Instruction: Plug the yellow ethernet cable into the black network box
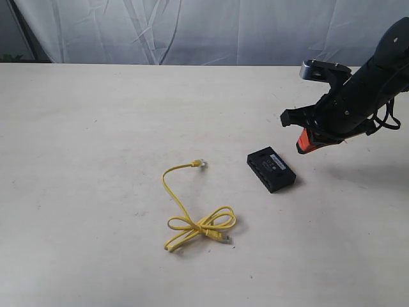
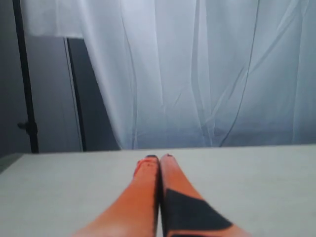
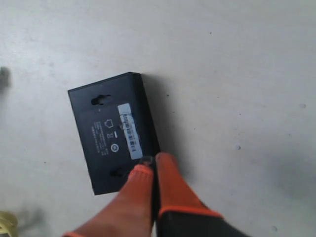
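A: While the right gripper (image 3: 150, 162) hangs over the black network box (image 1: 271, 169), why are its fingers pressed together with nothing between them?

B: My guess is that closed tips make a firm pusher. They sit over one long edge of the box, close to the pale label strip (image 3: 129, 129), so a nudge could turn or steady it. Whether they actually touch it, I cannot tell.

A: And where does the box lie?

B: It lies flat on the counter (image 1: 96, 128), label side up, right of the middle. The yellow ethernet cable (image 1: 206, 231) lies loose to its left, apart from it, and is tied in a bow-like loop. One clear plug (image 1: 201, 164) points roughly toward the box. It is the nearer end, so it looks the natural one to pick.

A: What about the left gripper (image 2: 159, 159)?

B: It is pressed together too, and empty. It is held above the counter and aimed at the white curtain (image 2: 197, 74), and the exterior view does not show it. It is probably kept clear so the right arm has room.

A: How far along is the job?

B: It is barely begun. Nothing holds the cable, and I see no plug seated in the box.
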`<state>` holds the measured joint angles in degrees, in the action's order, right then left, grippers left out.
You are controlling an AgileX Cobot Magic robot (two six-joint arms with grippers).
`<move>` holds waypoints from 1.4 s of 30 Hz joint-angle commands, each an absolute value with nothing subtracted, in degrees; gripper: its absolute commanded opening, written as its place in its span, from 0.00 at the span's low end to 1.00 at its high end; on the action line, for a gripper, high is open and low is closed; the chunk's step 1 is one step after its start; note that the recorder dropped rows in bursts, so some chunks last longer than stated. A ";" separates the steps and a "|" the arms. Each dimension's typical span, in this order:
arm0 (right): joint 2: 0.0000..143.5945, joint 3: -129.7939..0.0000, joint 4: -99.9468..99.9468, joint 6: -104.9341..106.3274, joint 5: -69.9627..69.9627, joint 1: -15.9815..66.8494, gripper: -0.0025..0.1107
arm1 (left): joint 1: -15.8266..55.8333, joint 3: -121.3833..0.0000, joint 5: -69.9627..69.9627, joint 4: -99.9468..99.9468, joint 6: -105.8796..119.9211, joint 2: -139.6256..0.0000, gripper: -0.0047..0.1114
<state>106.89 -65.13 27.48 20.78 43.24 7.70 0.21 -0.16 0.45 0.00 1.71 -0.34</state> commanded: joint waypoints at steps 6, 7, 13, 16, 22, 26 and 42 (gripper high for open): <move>106.26 -64.92 27.72 21.02 42.62 7.42 0.02 | 0.12 0.00 -12.59 0.00 1.49 0.00 0.04; 106.26 -64.92 27.72 21.02 42.62 7.42 0.02 | 0.12 0.00 -13.28 0.00 1.49 0.00 0.04; 106.26 -64.92 27.72 21.02 42.62 7.42 0.02 | 0.12 0.00 -14.87 0.00 1.01 0.00 0.04; 106.26 -64.92 27.72 21.02 42.62 7.42 0.02 | 0.12 0.00 -14.85 -3.44 0.00 0.00 0.04; 106.26 -64.92 27.72 21.02 42.65 7.42 0.02 | 0.12 -8.02 -1.45 -3.55 0.00 -2.37 0.04; 106.26 -64.92 27.72 21.02 42.65 7.42 0.02 | 0.12 -15.81 6.81 -0.51 0.00 -9.71 0.04; 106.26 -64.92 27.72 21.02 42.65 7.42 0.02 | 0.12 -44.75 40.73 -5.05 14.71 -48.56 0.04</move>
<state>106.89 -65.13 27.57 20.68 43.24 7.70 0.21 -40.71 36.30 -1.78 10.89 -42.78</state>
